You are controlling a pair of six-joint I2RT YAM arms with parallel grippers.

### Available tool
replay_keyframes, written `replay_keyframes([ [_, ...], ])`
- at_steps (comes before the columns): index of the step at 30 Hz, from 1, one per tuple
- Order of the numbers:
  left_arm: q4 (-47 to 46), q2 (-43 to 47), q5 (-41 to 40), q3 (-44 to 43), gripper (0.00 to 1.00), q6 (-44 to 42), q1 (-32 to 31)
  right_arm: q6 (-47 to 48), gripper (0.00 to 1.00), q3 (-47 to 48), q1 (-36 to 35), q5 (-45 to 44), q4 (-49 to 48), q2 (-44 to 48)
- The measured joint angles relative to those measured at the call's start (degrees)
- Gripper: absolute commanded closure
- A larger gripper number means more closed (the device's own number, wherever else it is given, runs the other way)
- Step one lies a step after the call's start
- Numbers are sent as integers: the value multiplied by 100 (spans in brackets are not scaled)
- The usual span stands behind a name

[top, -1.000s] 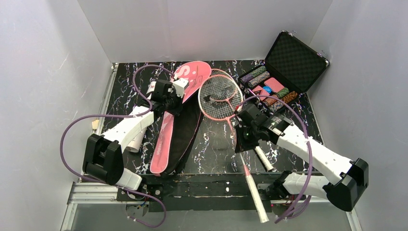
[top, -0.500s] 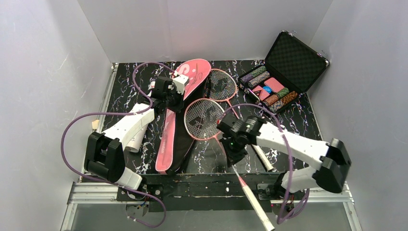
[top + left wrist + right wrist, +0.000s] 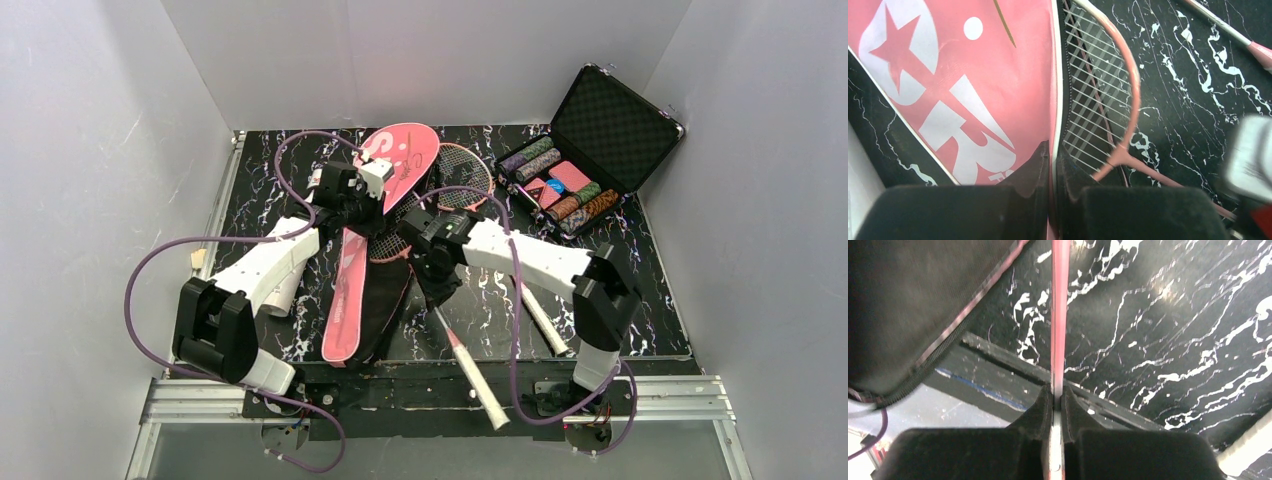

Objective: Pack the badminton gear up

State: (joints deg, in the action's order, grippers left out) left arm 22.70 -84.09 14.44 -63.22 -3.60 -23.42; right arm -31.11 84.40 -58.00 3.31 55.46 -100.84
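Note:
The pink "SPORT" racket bag [image 3: 345, 285] lies left of centre, its black inside showing. My left gripper [image 3: 352, 207] is shut on the edge of the bag's pink flap [image 3: 963, 90], holding it up; the jaws pinch the white piping [image 3: 1052, 160]. My right gripper [image 3: 437, 277] is shut on the pink shaft [image 3: 1060, 315] of one racket. That racket's head [image 3: 392, 238] sits at the bag's opening, beside the flap [image 3: 1103, 100]. Its white handle [image 3: 480, 385] sticks past the table's front edge. The second racket [image 3: 462, 172] lies behind. A white tube [image 3: 283, 292] lies under the left arm. No shuttlecocks show.
An open black case [image 3: 610, 125] with patterned chip rolls [image 3: 560, 185] stands at the back right. The second racket's white handle [image 3: 545, 320] lies at the right front. White walls close in the left, back and right sides.
My right arm has swung left with the racket, bringing its head from the table's middle to the bag's opening. My left gripper has stayed on the flap.

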Motion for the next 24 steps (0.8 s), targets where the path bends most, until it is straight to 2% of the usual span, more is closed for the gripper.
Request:
replay_keyframes([
  [13, 254, 529, 323, 17, 100, 120, 2, -15, 99, 1410, 719, -380, -428, -1163],
  [24, 442, 680, 472, 17, 100, 116, 4, -361, 99, 1718, 1064, -31, -992, -1556],
])
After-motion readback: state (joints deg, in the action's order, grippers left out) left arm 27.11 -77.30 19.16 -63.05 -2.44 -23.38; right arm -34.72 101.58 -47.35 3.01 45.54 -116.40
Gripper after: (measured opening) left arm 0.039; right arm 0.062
